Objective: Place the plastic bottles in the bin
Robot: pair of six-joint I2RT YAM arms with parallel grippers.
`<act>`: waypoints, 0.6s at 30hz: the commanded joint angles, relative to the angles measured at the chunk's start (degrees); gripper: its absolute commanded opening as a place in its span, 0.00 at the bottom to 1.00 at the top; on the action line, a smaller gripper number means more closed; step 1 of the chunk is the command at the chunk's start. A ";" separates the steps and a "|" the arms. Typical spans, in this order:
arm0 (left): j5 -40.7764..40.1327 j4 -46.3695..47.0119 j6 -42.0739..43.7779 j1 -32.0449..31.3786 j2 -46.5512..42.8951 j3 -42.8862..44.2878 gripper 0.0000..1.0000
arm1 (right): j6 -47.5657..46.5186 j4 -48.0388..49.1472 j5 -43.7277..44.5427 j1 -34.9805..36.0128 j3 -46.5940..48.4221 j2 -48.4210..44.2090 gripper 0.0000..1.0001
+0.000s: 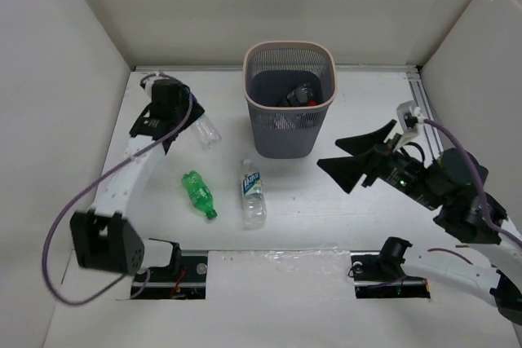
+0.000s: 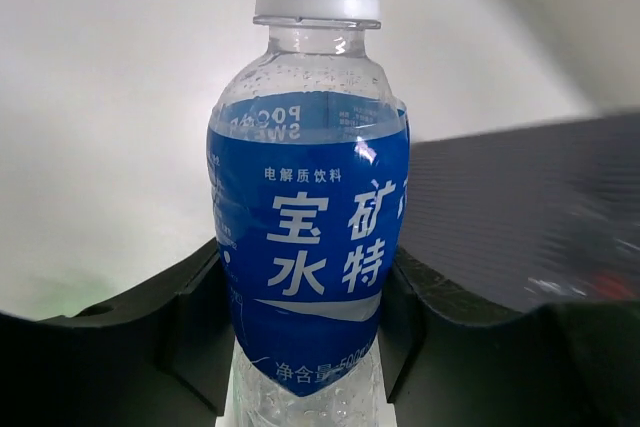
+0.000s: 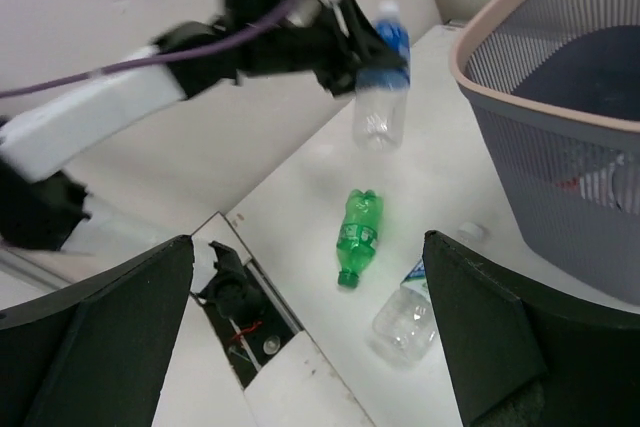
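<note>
Left gripper (image 1: pixel 192 123) clamps a blue-label bottle (image 2: pixel 310 247) round its middle, cap up, above the far-left part of the table (image 1: pixel 326 234). Green bottle (image 1: pixel 198 193) and white-blue bottle (image 1: pixel 253 193) lie near each other, not touching, on the table in front of the bin (image 1: pixel 281 132), which stands upright at centre with a dark bottle (image 1: pixel 303 94) showing inside. Right gripper (image 1: pixel 359 159) hangs just right of the bin, jaws wide apart.
</note>
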 commanded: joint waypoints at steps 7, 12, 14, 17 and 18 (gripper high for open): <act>29.65 3.61 8.31 -1.44 -17.85 14.52 0.00 | -0.89 15.57 -5.26 1.30 5.86 18.08 1.00; 43.55 9.58 6.65 -1.45 -21.63 17.16 0.00 | -4.05 18.38 -5.28 5.17 15.52 28.80 1.00; 46.36 10.21 6.12 -1.45 -22.25 17.77 0.00 | -4.58 20.67 -5.27 5.18 17.12 33.29 1.00; 48.39 10.92 5.59 -1.45 -22.77 18.31 0.00 | -5.11 24.35 -8.25 5.70 18.44 36.98 1.00; 48.92 12.31 5.59 -1.45 -22.77 17.79 0.00 | -5.11 25.23 -8.95 5.70 18.44 37.60 1.00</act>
